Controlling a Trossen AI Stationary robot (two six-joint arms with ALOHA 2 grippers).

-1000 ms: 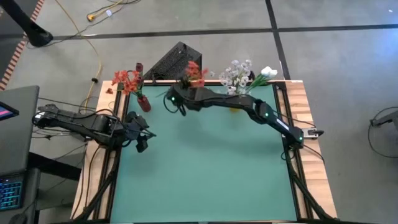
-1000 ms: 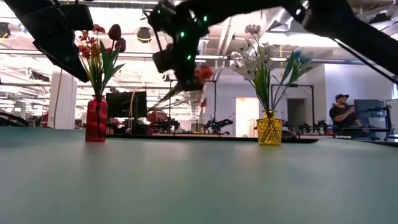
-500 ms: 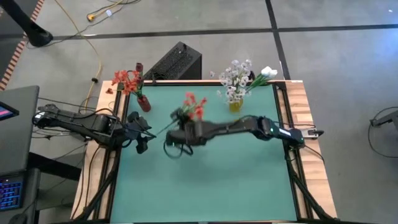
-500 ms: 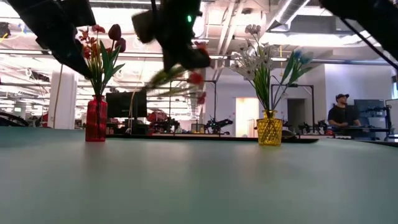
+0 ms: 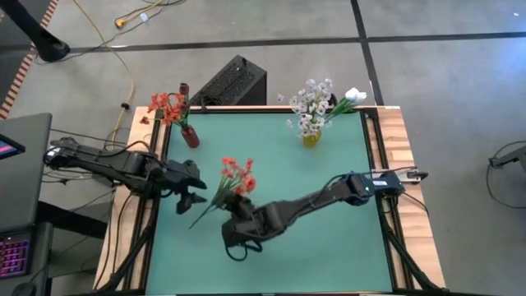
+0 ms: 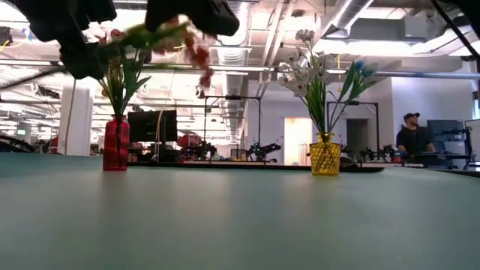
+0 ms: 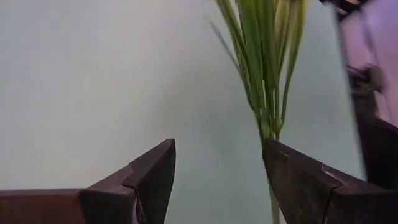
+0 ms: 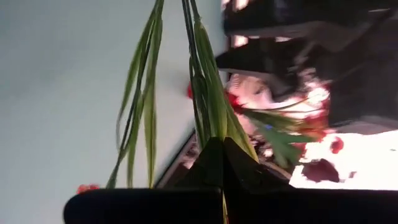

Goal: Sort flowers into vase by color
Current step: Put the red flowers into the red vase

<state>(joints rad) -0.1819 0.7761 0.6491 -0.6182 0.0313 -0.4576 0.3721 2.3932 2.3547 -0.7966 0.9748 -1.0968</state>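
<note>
At the far left corner of my green table (image 5: 312,247) stands the red vase (image 5: 190,136) with its red-orange flowers (image 5: 168,106) and a dark red bud (image 5: 183,88) already in it, close to the wooden edge. Just nearer than that, my left pincer (image 5: 191,197) hangs over the left side of the mat with its fingers spread wide and nothing between them; in the left wrist view the green stem tips sit right against one finger (image 7: 305,180). That stem belongs to the red-orange flower spray (image 5: 234,174), which my right pincer (image 5: 238,203) holds clamped shut by the stalk, above the table's middle-left, blossoms toward the far side and stem end pointing at my left pincer (the two pincers are near each other, the spray between them). Beyond the far edge sits a black box (image 5: 233,80). Farther right, at the far edge, the yellow vase (image 5: 311,139) carries white sprays (image 5: 311,103) and white buds (image 5: 355,94), well apart from both arms. A person (image 6: 411,135) sits in the room behind.
</note>
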